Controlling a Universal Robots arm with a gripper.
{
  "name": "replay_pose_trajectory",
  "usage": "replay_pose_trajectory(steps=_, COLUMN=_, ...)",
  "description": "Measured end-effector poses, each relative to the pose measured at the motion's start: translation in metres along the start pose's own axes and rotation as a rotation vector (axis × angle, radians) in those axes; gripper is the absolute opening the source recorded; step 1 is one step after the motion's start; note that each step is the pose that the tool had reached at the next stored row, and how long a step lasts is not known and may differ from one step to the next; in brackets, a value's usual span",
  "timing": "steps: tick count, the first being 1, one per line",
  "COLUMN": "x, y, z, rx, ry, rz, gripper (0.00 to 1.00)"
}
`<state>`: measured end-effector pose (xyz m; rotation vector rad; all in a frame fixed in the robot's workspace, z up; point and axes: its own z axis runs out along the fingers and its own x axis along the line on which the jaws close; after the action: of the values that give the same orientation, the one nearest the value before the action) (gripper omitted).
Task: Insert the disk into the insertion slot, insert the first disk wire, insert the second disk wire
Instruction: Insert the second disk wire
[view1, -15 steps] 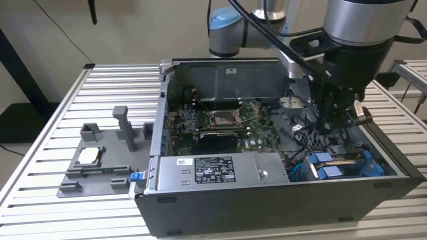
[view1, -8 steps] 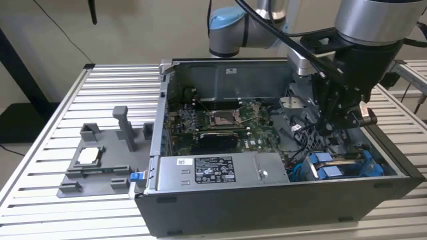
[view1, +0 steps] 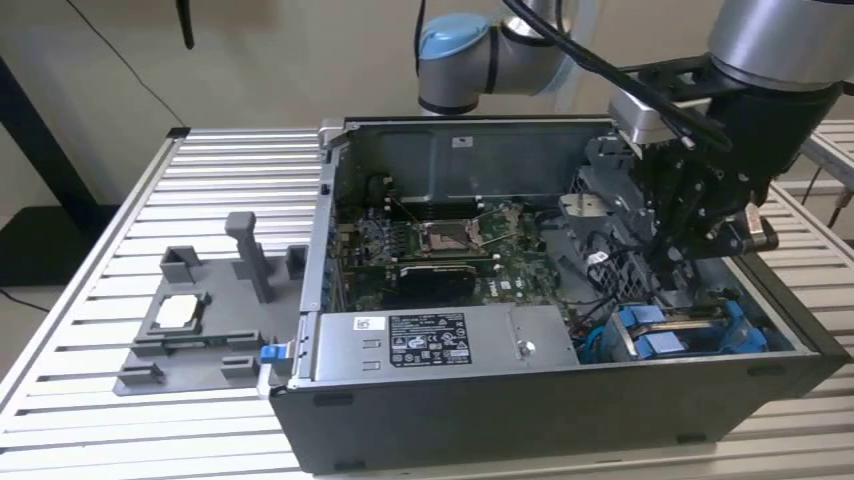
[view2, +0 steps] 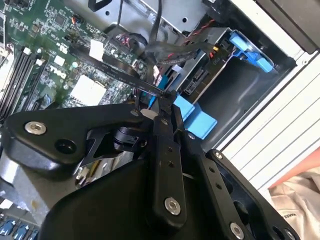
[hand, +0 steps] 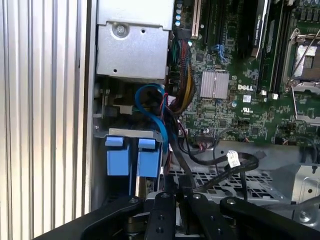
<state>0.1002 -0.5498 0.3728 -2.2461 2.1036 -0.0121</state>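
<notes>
Blue-framed disk (view1: 674, 330) | seated in insertion slot (view1: 747, 345) | directly beneath end effector (view1: 674, 285)

We see the gripper (view1: 687, 262) at the top of the open computer case (view1: 441, 420), hemmed in by black cables (hand: 220, 167) looping just beside its fingers (view2: 162, 107). The blue drive clips (hand: 131, 156) and the power supply box (view1: 441, 340) crowd one side, the case wall the other. Over the green circuit board (view1: 454, 245) the way is open from above.

Robot arm, single, wrist pointing down.
Gripper (view2: 162, 102) lowered, black fingers (hand: 165, 210) drawn close together, pinching a black cable.
</notes>
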Motion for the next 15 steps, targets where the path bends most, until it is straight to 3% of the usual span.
replay_pose_trajectory(steps=4, x=0.0032, y=-0.0080, z=0.0009, rx=-0.0169, ry=-0.0012, rz=0.001, gripper=0.16)
replay_pose_trajectory(steps=10, x=0.0159, y=-0.0103, z=0.0044, rx=-0.0220, ry=-0.0058, rz=0.001, gripper=0.16)
replay_pose_trajectory(steps=12, x=0.0175, y=-0.0116, z=0.0065, rx=-0.0216, ry=-0.0134, rz=0.002, gripper=0.16)
replay_pose_trajectory(steps=15, x=0.0192, y=-0.0129, z=0.0097, rx=-0.0203, ry=-0.0305, rz=0.005, gripper=0.16)
